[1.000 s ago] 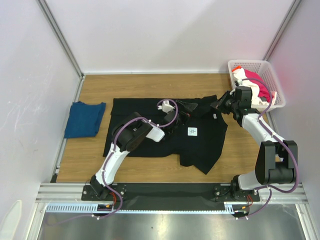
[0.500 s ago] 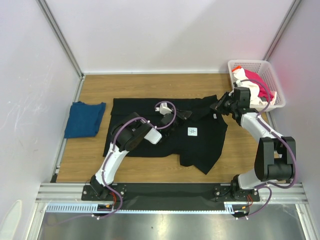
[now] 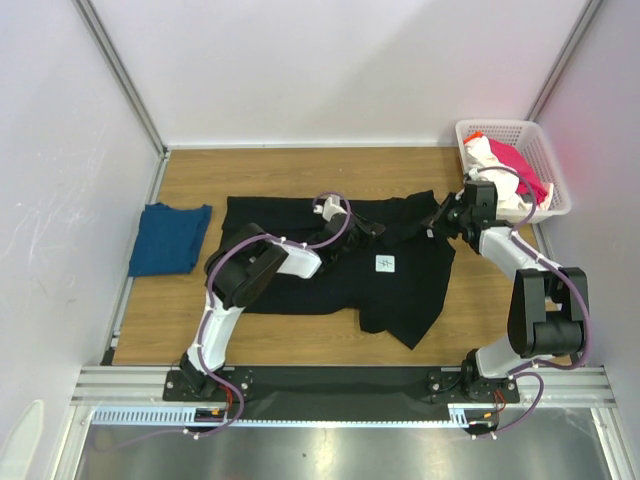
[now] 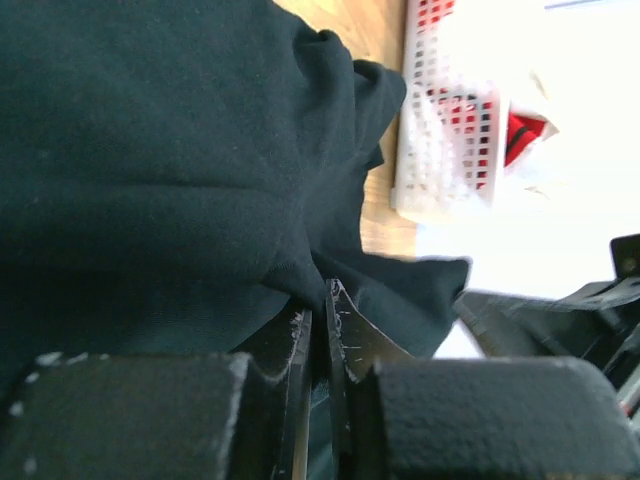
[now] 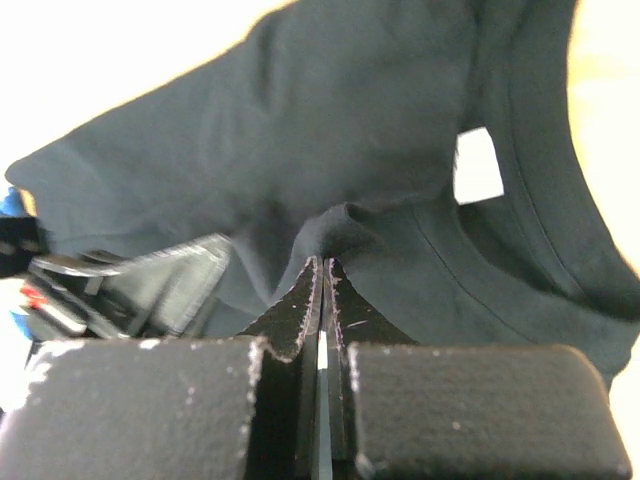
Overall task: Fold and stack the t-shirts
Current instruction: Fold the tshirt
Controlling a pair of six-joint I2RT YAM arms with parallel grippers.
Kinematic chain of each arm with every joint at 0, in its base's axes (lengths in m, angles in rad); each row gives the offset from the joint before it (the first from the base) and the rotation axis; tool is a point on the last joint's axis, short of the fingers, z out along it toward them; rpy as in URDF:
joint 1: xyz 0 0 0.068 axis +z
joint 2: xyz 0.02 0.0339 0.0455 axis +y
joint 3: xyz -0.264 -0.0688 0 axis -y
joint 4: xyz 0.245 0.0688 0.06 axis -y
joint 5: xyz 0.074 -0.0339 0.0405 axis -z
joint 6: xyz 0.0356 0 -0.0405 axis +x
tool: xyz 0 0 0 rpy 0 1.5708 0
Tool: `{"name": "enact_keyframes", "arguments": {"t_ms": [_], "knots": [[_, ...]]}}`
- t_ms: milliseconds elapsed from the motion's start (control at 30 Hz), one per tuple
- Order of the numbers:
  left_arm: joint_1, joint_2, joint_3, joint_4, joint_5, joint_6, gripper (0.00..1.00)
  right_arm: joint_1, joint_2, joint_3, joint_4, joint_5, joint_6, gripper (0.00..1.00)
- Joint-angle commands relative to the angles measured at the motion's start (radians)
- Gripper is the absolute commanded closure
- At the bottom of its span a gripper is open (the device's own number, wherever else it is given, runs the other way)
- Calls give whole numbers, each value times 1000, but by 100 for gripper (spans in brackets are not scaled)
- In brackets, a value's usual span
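Blue cloth, the folded dark blue t-shirt (image 3: 168, 238), lies at the worktop's (image 3: 180, 330) left edge, well apart from the black t-shirt (image 3: 400, 300) spread mid-worktop. The left arm (image 3: 240, 275) reaches low and forward, left jaws clenched on a pinch near its far edge, and the right arm (image 3: 505, 245) leans inward, right jaws clenched on cloth beside the collar. The far side is already folded over, so both grippers should next open and let go of the cloth, with a pink-red t-shirt (image 3: 515, 165) waiting in the basket (image 3: 500, 124).

a spread t-shirt (image 3: 400, 290) is laid across the middle of the table (image 3: 280, 170). a folded t-shirt (image 3: 168, 238) is placed to its left, apart from it. a basket (image 3: 552, 165) is set at the far right corner, just beyond the spread t-shirt, with bundled t-shirts (image 3: 508, 168) lying in it.
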State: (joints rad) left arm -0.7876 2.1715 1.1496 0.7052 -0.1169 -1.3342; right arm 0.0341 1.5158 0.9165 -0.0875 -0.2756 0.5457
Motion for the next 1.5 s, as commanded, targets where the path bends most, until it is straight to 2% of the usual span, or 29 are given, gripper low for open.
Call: {"name": "enact_keyframes", "arguments": {"t_ms": [0,233,267,300,333,367,400,467,567,700,833,900,1033,1067,1133,1167,1267,1467], "knots": [[1,-56,50,-141,54,44,89,-3,-8,-41,-38,19,-20,100],[4,-42,87,-260,63,90,77,-5,-49,-91,-119,13,-39,100],[5,-47,91,-275,56,102,74,-5,-52,-96,-142,13,-46,95],[5,-52,101,-289,43,116,64,-5,-55,-96,-158,19,-59,90],[7,-65,105,-321,36,137,56,-3,-62,-91,-170,27,-67,81],[8,-75,108,-329,30,153,47,-5,-72,-87,-197,30,-78,64],[11,-84,114,-338,28,170,35,-3,-80,-79,-213,41,-90,57],[17,-120,122,-386,19,220,20,-5,-100,-41,-253,44,-102,41],[31,-183,172,-496,23,328,11,-7,-115,36,-303,74,-121,28],[42,-312,148,-622,-22,498,5,-11,-115,76,-247,108,-112,27],[91,-412,88,-641,-92,662,8,-8,-42,99,-106,11,-76,34],[149,-397,104,-670,-90,684,14,10,6,111,4,-49,-56,46],[257,-345,101,-691,-49,687,30,75,147,188,77,-24,-96,61],[290,-335,92,-685,-43,684,38,81,205,202,77,-17,-102,67],[320,-311,67,-675,-30,667,48,89,266,234,77,-11,-107,74],[342,-302,61,-673,-26,662,52,89,315,239,77,-16,-105,82],[382,-271,36,-670,0,644,59,93,372,229,112,-20,-108,85],[413,-230,-16,-679,45,592,59,105,408,171,91,16,-105,85]]}}
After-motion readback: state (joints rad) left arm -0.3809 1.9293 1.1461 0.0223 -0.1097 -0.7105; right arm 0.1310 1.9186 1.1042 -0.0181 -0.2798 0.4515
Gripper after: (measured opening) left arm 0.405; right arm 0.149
